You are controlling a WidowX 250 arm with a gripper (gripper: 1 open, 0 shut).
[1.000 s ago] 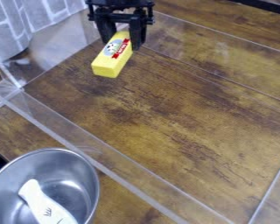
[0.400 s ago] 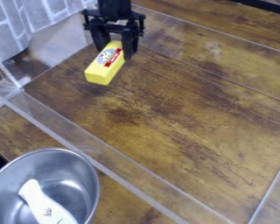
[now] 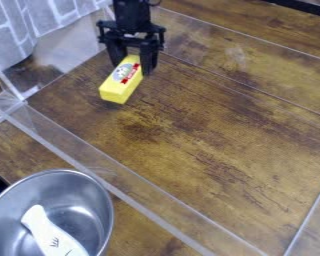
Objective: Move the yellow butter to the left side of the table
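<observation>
Butter block (image 3: 120, 83), yellow w/ red-white label, sits pinched at its far end by tool (image 3: 132, 62), low over counter (image 3: 230, 130) near left edge, so carry looks ~done; release & retreat left.

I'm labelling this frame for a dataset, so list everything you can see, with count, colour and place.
yellow butter: one, bright yellow with a red-and-white label, upper left of the table, its far end between the tool's fingers.
table: one, dark brown wood grain with clear acrylic edging, fills most of the view.
bowl: one, shiny steel, bottom left corner, outside the edging.
white object: one, inside the bowl; what it is I cannot tell.
tool: one, black, pointing down, shut on the yellow butter.
</observation>
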